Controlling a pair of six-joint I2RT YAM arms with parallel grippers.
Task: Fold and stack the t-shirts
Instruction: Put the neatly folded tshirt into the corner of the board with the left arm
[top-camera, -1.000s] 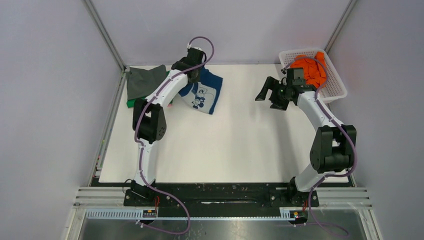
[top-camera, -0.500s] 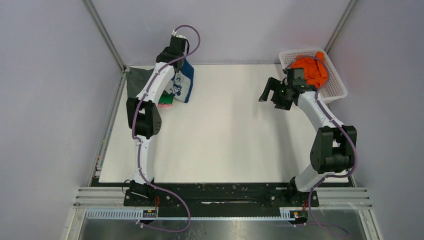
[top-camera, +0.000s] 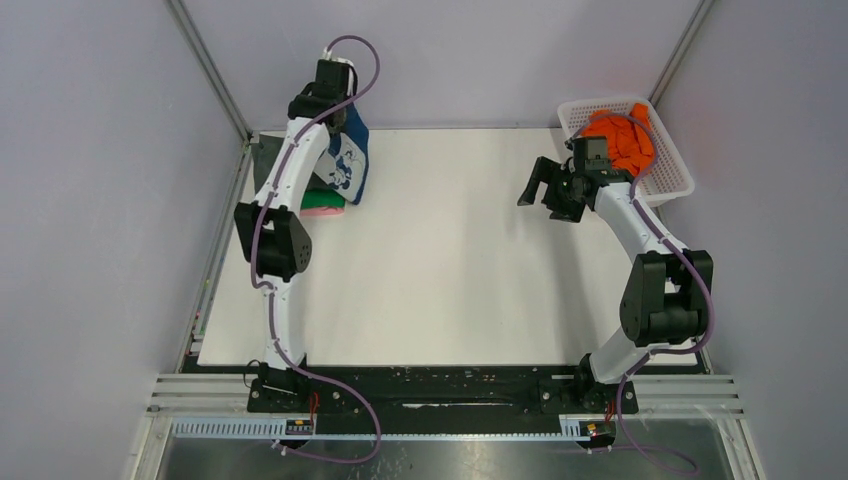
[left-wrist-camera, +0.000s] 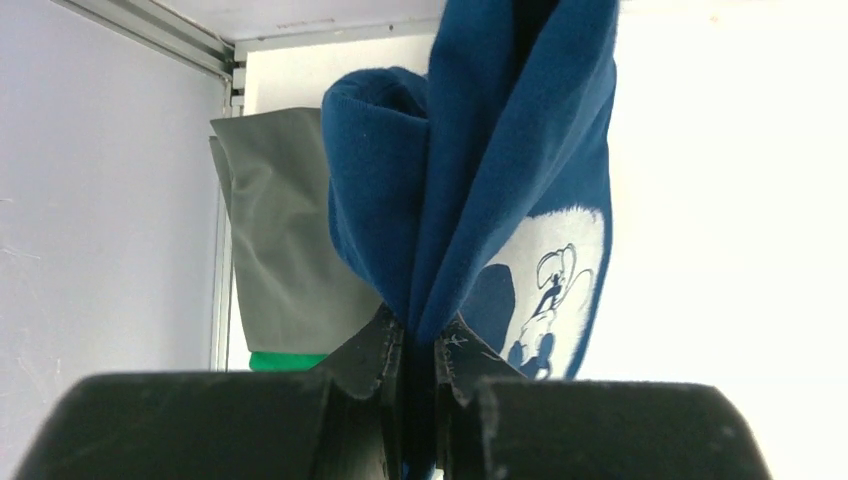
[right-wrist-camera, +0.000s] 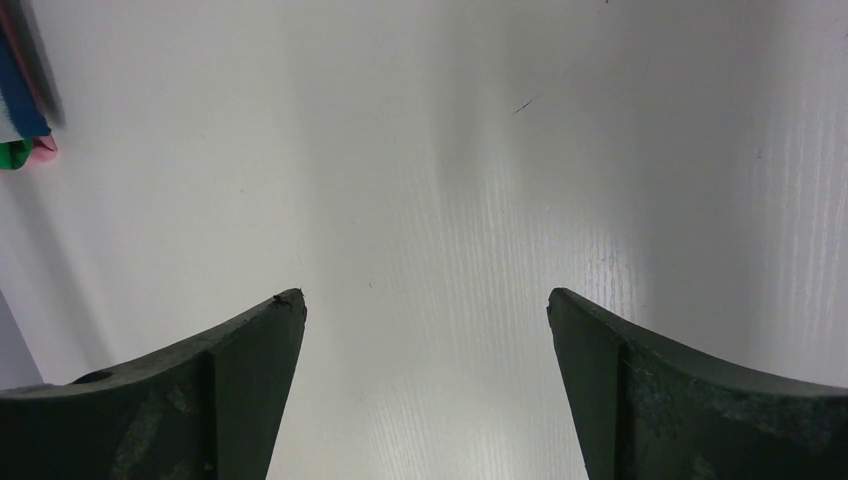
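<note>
The dark blue t-shirt with the white mouse print hangs bunched from my left gripper, which is shut on a fold of it, high at the table's far left corner. Below it lie a grey t-shirt, a green one and a pink one, stacked by the left edge. An orange t-shirt fills the white mesh basket at the far right. My right gripper hovers open over bare table, left of the basket, holding nothing.
The white table ends at a metal frame rail on the left and purple walls behind. Both arm bases sit on the black rail at the near edge. The basket stands against the far right corner.
My left arm has lifted the blue t-shirt off the table and swung it left and back, over the stack in the corner. The right arm has hardly moved and stays open.
</note>
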